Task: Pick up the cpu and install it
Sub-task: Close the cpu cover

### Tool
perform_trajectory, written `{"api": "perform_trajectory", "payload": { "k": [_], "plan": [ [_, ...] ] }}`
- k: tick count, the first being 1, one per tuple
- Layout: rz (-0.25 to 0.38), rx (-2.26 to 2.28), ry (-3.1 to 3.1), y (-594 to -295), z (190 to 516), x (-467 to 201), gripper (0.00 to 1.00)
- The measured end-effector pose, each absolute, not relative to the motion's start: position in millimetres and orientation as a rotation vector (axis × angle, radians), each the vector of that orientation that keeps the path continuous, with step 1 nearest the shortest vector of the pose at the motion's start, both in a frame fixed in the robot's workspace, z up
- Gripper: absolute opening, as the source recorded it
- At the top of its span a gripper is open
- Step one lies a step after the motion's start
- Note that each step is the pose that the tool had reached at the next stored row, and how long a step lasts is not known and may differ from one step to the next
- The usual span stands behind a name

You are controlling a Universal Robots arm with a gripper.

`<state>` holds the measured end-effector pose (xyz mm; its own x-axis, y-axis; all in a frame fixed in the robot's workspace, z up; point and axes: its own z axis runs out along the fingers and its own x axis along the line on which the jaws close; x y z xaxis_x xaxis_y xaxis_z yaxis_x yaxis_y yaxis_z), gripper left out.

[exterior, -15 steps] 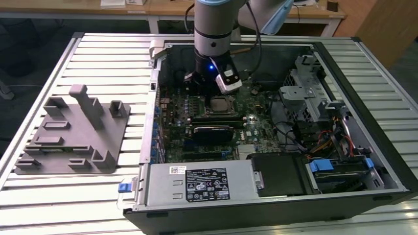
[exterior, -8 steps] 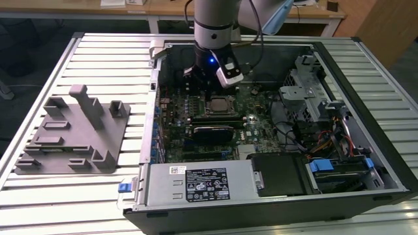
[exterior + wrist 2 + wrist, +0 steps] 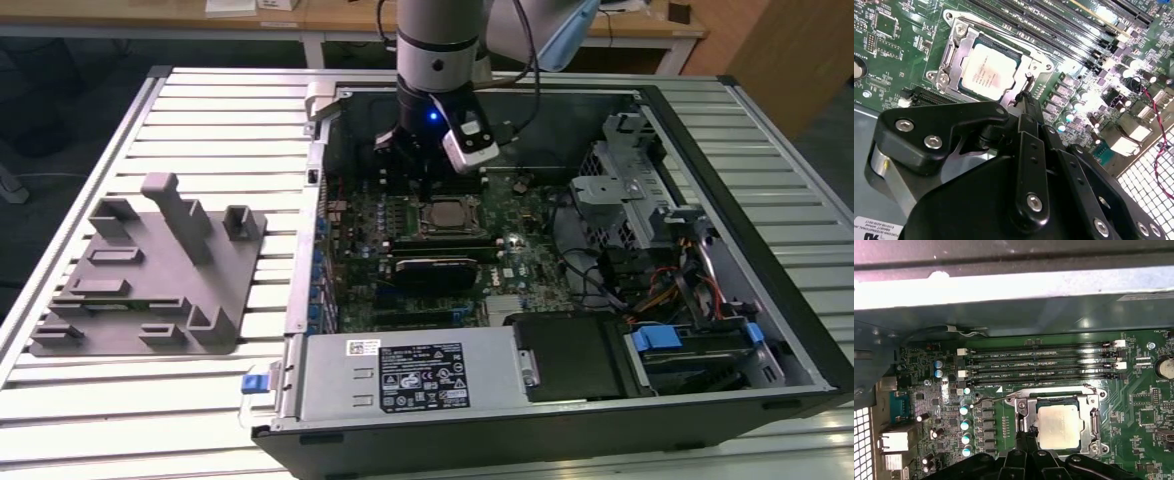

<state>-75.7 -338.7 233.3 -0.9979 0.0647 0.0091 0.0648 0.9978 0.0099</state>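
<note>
The cpu (image 3: 442,213) (image 3: 986,70) (image 3: 1060,426) lies flat in its socket on the green motherboard (image 3: 919,400), silver top up, with a metal frame (image 3: 949,60) around it. My gripper (image 3: 424,185) (image 3: 1026,97) (image 3: 1026,437) hangs inside the open computer case, just above the board. Its black fingers (image 3: 1030,115) are drawn together to a narrow tip right beside one edge of the socket frame. Nothing sits between them, and they are not holding the cpu.
The case walls (image 3: 747,200) enclose the board. Memory slots (image 3: 1039,362) run beside the socket, and capacitors (image 3: 965,425) stand near the rear ports. A power supply (image 3: 407,375) lies at the near side, and a drive cage (image 3: 627,180) and cables (image 3: 667,290) crowd the exterior view's right. A grey fixture plate (image 3: 147,270) lies outside the case.
</note>
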Motion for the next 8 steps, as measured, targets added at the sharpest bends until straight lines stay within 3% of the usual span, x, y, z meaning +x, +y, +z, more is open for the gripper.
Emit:
{"api": "perform_trajectory", "payload": {
  "k": [8],
  "plan": [
    [-0.016,-0.102,-3.131,-338.7,233.4,-69.8,0.11]
  ]
}}
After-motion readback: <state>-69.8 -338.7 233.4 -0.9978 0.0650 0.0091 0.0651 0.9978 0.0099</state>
